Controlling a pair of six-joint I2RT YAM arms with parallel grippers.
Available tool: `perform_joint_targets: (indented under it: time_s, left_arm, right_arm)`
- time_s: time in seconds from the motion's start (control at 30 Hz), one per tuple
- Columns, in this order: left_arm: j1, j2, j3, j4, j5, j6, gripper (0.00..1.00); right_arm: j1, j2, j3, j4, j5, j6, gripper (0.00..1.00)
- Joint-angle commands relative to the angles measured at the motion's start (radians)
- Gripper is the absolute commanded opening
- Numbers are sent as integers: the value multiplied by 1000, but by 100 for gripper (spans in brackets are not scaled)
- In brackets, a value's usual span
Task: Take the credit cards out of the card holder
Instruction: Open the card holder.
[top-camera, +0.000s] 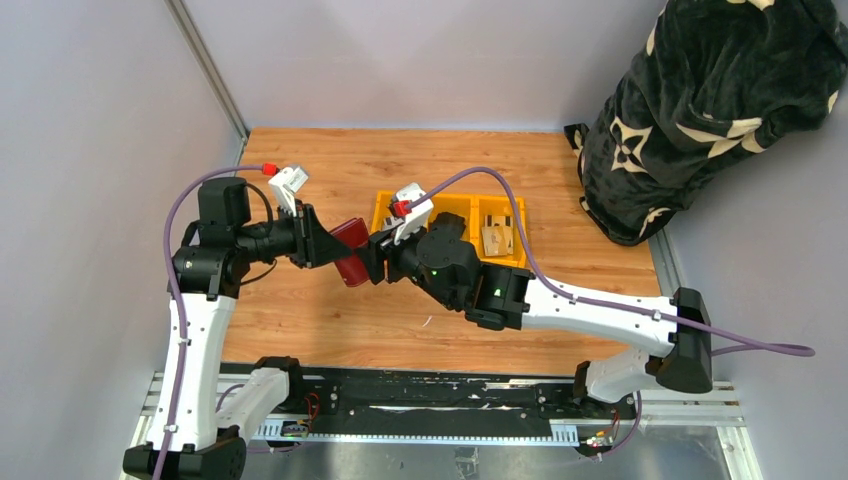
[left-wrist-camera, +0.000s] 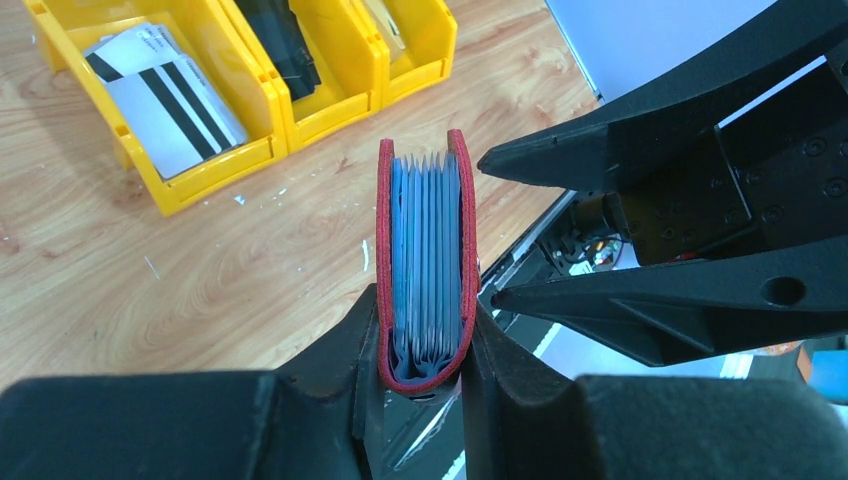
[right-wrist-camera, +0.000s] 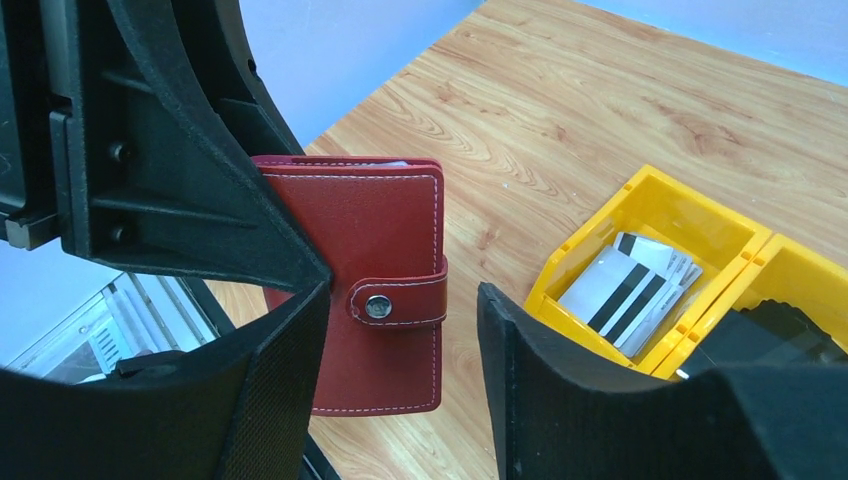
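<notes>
My left gripper (left-wrist-camera: 425, 345) is shut on the spine of the dark red card holder (left-wrist-camera: 468, 240) and holds it above the table, pale blue sleeves (left-wrist-camera: 425, 240) showing between the covers. In the right wrist view the holder (right-wrist-camera: 370, 230) has its snap tab (right-wrist-camera: 400, 300) lying fastened across the cover. My right gripper (right-wrist-camera: 404, 300) is open, its fingers (left-wrist-camera: 620, 135) just beside the holder. White cards with black stripes (left-wrist-camera: 165, 95) lie in one end compartment of the yellow bin (top-camera: 450, 208). Tan cards (top-camera: 497, 238) lie in the other end compartment. No card shows inside the sleeves.
A black folded item (left-wrist-camera: 280, 40) sits in the bin's middle compartment. A dark patterned blanket bundle (top-camera: 710, 100) stands at the back right. Grey walls close in the left and back. A metal rail (top-camera: 450, 410) runs along the near edge.
</notes>
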Motion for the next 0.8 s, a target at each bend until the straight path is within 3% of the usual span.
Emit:
perform_joint_targets:
  time_s: [0.0,0.47,0.77]
  left_arm:
    - [5,-13,36,10,29,-15,0]
    - [5,-18,53,10,34,-36,0]
    - [5,-21,70,10,36,-53,0]
  right_arm:
    - [10,17,37,-9,4,-15,59]
    - [26,87,74,-50,63,-66,49]
    - [46,146,131,-85,268,-149,14]
